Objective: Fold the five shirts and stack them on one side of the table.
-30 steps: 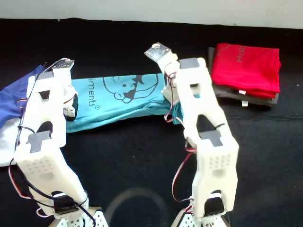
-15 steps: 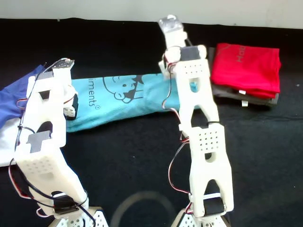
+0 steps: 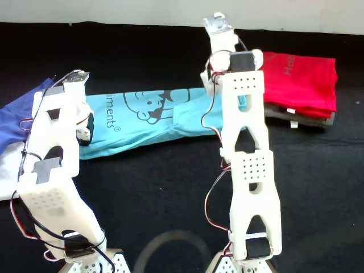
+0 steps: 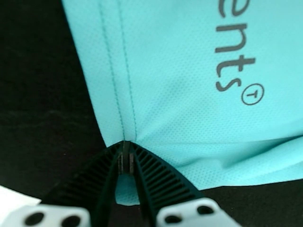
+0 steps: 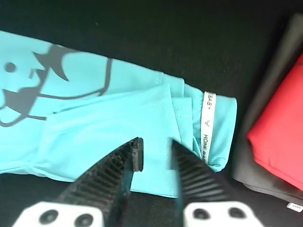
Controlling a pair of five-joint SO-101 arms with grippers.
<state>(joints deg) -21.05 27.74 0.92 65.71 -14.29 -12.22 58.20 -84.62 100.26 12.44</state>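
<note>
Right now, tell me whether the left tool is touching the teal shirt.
Touching. The left wrist view shows the left tool shut on the teal shirt, with the fabric's stitched edge pinched between its tips.

Dark grey print [image 3: 151, 106] on turquoise shirt [image 3: 142, 129], red shirt [image 3: 298, 82] over grey shirt [image 3: 313, 118], black table [image 3: 142, 182].

Right gripper [image 5: 156, 153] hangs over the turquoise shirt [image 5: 109, 127], its black ribbed jaws parted with a gap between the tips. The shirt lies long across the black table [image 5: 142, 28], dark cartoon print at one end, white neck label [image 5: 207, 124] at the other. Just beside that end, a red shirt [image 5: 279, 137] sits atop a grey shirt [image 5: 246, 161].
</note>
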